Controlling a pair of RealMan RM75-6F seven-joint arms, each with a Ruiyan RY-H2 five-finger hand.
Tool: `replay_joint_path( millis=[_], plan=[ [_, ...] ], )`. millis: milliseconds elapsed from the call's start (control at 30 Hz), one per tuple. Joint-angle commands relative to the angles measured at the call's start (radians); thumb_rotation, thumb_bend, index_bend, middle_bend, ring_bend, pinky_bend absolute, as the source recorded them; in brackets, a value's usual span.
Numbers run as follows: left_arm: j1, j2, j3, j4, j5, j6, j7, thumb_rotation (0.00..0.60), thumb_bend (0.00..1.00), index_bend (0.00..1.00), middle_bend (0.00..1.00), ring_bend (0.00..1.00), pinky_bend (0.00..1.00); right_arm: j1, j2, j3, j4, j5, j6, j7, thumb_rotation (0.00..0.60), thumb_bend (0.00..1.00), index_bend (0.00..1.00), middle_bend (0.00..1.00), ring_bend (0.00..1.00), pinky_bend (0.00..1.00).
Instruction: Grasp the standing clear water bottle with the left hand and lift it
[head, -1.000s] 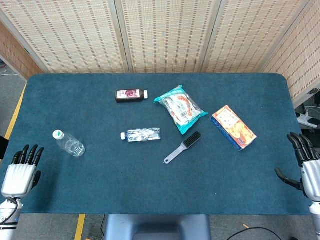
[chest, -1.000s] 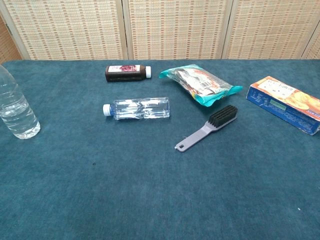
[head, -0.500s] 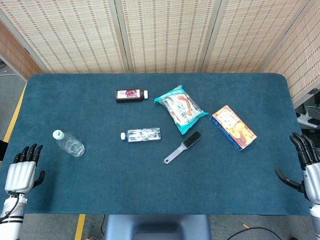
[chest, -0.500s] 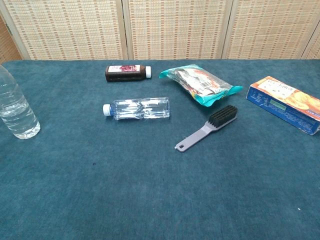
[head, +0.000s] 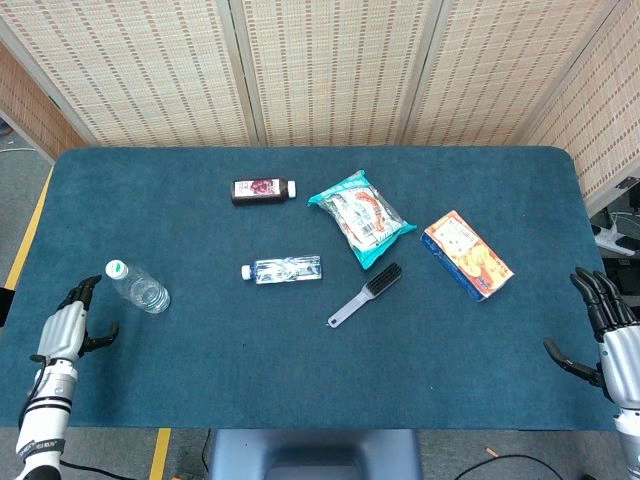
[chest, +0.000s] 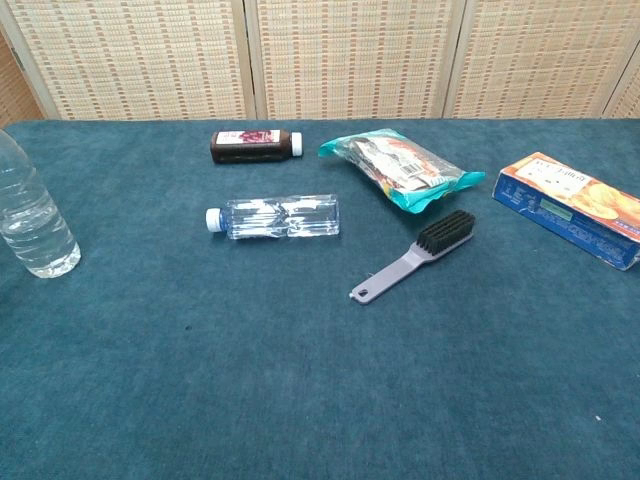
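Observation:
The standing clear water bottle (head: 138, 287) with a green-ringed white cap stands near the table's left edge; the chest view shows the bottle (chest: 33, 223) at its far left, part filled with water. My left hand (head: 68, 325) hovers just left of and below the bottle, turned edge-on, fingers apart, holding nothing, a short gap from it. My right hand (head: 610, 335) hangs off the table's right edge, fingers spread and empty. Neither hand shows in the chest view.
A second clear bottle (head: 282, 269) lies on its side mid-table. Around it lie a dark juice bottle (head: 263, 189), a teal snack bag (head: 361, 216), a grey brush (head: 365, 294) and an orange box (head: 467, 255). Woven screens stand behind the table.
My left hand has moved up and right toward the standing bottle and rotated from back-facing to edge-on. The right hand shifted only slightly. Objects have not moved.

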Motion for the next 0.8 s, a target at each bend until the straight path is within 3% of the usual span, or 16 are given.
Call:
replay_joint_path(
  millis=[33, 167, 533, 800],
  plan=[
    [-0.015, -0.009, -0.029, -0.018, 0.002, -0.054, -0.114, 0.600, 0.39, 0.00, 0.00, 0.00, 0.11, 0.000, 0.000, -0.001, 0.000, -0.002, 0.000, 0.001, 0.600, 0.16, 0.00, 0.03, 0.00, 0.21],
    [-0.020, -0.030, -0.039, 0.000, 0.038, -0.070, -0.216, 0.600, 0.39, 0.00, 0.00, 0.00, 0.11, 0.001, 0.000, -0.002, 0.001, 0.000, -0.003, 0.003, 0.600, 0.16, 0.00, 0.03, 0.00, 0.21],
    [-0.010, -0.164, -0.044, 0.093, 0.221, 0.015, -0.479, 0.600, 0.39, 0.00, 0.00, 0.00, 0.11, -0.001, 0.002, -0.003, -0.004, 0.003, -0.001, 0.006, 0.600, 0.16, 0.00, 0.03, 0.00, 0.21],
    [-0.022, -0.235, -0.024, 0.176, 0.261, 0.051, -0.509, 0.600, 0.39, 0.00, 0.00, 0.00, 0.10, -0.002, 0.006, -0.002, -0.007, 0.007, -0.003, 0.009, 0.600, 0.16, 0.00, 0.03, 0.00, 0.21]
  ],
)
